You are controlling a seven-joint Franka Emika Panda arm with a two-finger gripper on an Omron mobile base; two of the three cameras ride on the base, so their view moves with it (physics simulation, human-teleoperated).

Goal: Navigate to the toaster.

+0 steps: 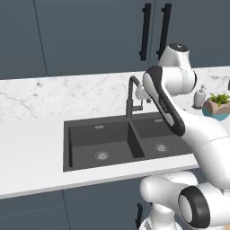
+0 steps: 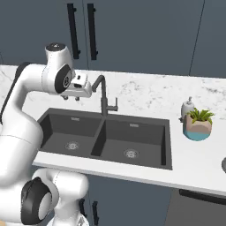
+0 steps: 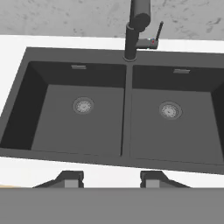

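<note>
- The white worktop (image 1: 31, 148) runs bare from the left edge of the left base view up to the sink, with open room along its front lip.
- Behind it a pale marbled backsplash (image 1: 67, 92) stands against the wall, and dark blue-grey cabinet doors (image 1: 90, 31) with long black handles (image 1: 145, 31) hang above.
- A dark double sink (image 3: 124, 109) is sunk into the worktop, two basins side by side with a thin divider between, each with a round metal drain (image 3: 82, 105).
- A dark tall faucet (image 2: 103, 95) rises at the back rim over the divider, its side lever to the right in the hand view.
- The pincer (image 3: 111, 178) hangs above the near rim of the sink, looking down into both basins; its two dark tips stand apart with nothing between them, so it is released.
- In the right base view the white hand sits just left of the faucet's arched spout, close to it.
- Right of the sink, a small white soap dispenser (image 2: 187, 108) stands near the backsplash, with a potted plant (image 2: 198, 124) in a tan-and-teal bowl just in front of it.
- Below the worktop, dark lower cabinet fronts (image 2: 132, 201) line the base.
- The toaster cannot be placed from these views.
</note>
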